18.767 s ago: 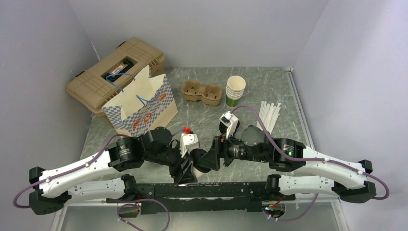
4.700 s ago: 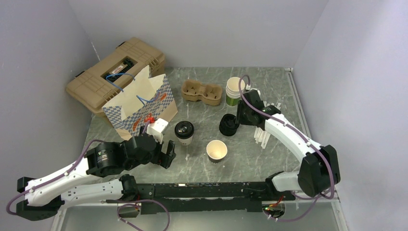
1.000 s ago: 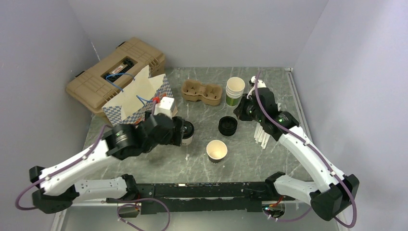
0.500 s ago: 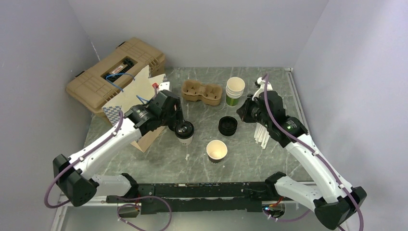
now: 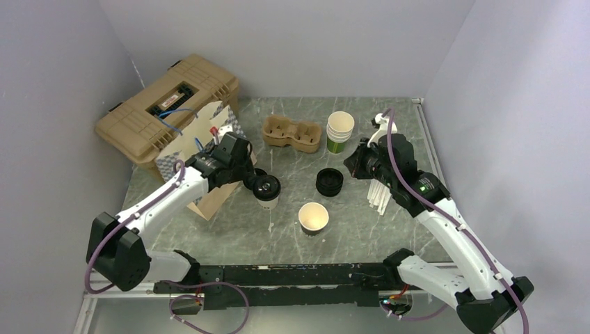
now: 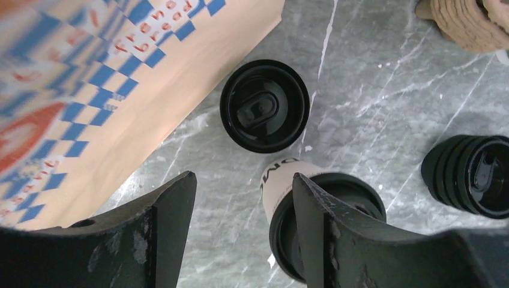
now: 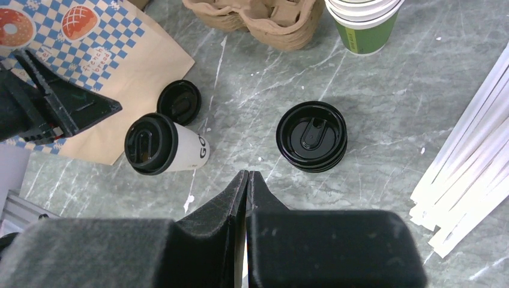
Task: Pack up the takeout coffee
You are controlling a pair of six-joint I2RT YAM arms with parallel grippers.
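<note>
Grasping is judged in hand: the left fingers (image 6: pixel 165 234) are spread, empty, beside the takeout coffee (image 5: pixel 266 188), stood on the desk (image 5: pixel 348 229) by the paper bag (image 5: pixel 184 149); centring is called for. The right fingers (image 7: pixel 231 210) are pressed shut.

Small white paper cup with round black plastic lid (image 7: pixel 157 146): dark lettering on the side. Open brown paper bag (image 7: pixel 120 54): blue-and-white checks, orange doughnut and bread prints. Grey-green stone-look tabletop (image 7: pixel 384 102): white veins. Stacked cream paper cups (image 7: pixel 363 27): green lower band. Loose round plastic lid (image 6: pixel 265 105) and stack of plastic lids (image 7: pixel 311 136): glossy black.
</note>
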